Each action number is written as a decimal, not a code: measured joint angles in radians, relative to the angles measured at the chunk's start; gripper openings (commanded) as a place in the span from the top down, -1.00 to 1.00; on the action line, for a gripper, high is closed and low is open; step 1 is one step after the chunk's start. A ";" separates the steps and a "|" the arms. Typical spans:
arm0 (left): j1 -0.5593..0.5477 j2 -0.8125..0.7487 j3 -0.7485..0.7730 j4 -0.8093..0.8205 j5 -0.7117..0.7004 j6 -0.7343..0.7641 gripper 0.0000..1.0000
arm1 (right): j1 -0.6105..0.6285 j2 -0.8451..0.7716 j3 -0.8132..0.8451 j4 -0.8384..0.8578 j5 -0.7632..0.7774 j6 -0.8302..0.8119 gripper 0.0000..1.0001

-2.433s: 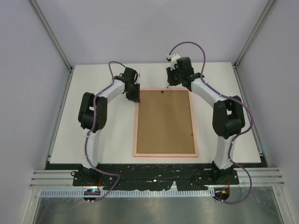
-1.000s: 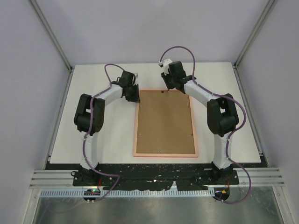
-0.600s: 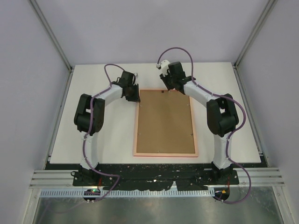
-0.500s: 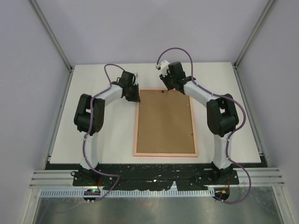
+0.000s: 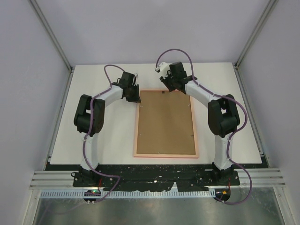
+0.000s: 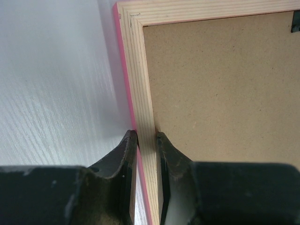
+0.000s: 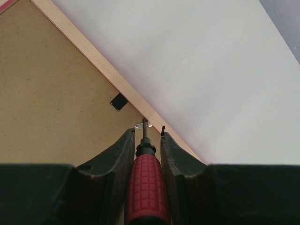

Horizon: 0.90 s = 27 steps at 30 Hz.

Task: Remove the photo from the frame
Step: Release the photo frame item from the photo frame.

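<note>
The frame [image 5: 138,126] lies face down on the table, its brown backing board [image 5: 165,124] up; the photo is hidden under the board. My left gripper [image 5: 136,98] is shut on the frame's left rail [image 6: 140,93] near the far left corner. My right gripper [image 5: 172,88] is at the far edge, shut on a red-handled screwdriver [image 7: 146,187]. The screwdriver's tip touches a small metal clip [image 7: 139,125] on the board by the far rail [image 7: 93,61].
A small black tab [image 7: 119,101] sits on the board near the clip. Several tiny clips dot the board's edges. The white table [image 5: 103,135] extends left, right and behind the frame; enclosure walls rise around it.
My right gripper has come down a little at the frame's far edge and turned. My left gripper has not moved and stays on the rail.
</note>
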 measured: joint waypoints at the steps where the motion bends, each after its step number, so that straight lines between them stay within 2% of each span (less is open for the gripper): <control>1: 0.000 -0.001 -0.001 0.000 0.000 0.000 1.00 | -0.001 0.000 0.003 -0.007 -0.002 -0.003 0.85; 12: 0.000 -0.003 -0.005 0.002 0.000 0.000 1.00 | -0.021 0.000 0.030 -0.077 -0.024 -0.035 0.85; 27: 0.000 -0.003 -0.005 0.001 0.000 0.000 1.00 | -0.030 0.000 0.032 -0.084 -0.072 -0.048 0.85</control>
